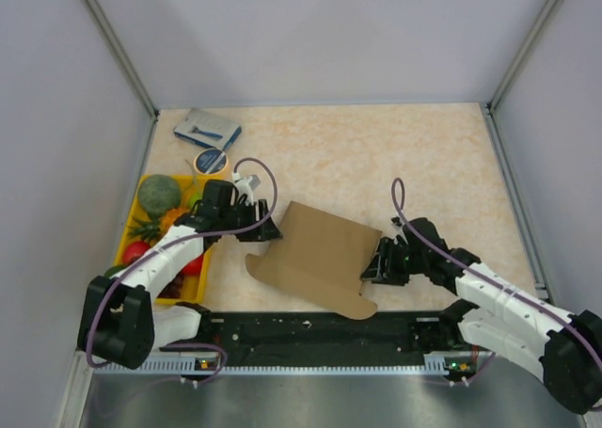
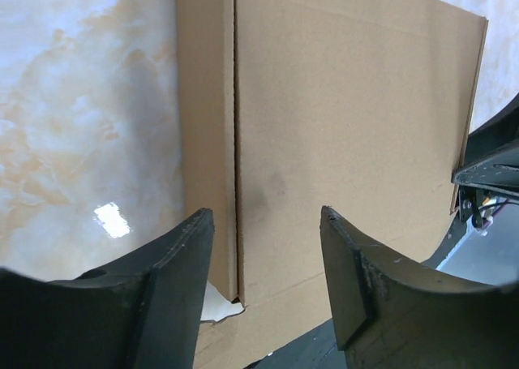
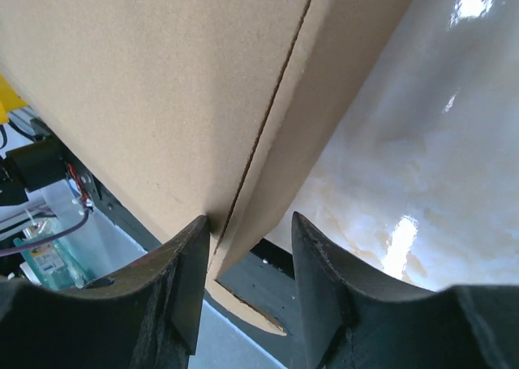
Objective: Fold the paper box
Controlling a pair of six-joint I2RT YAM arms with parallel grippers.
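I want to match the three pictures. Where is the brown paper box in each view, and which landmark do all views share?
Top external: the paper box is at the centre, towards the near edge of the table.
Left wrist: the paper box fills the middle and the right.
Right wrist: the paper box fills the upper left.
Shared landmark: the beige marbled table top, which shows beside the box in every view.

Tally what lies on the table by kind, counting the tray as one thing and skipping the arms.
cardboard sheet: 1
blue-grey packet: 1
roll: 1
yellow tray: 1
Total: 4
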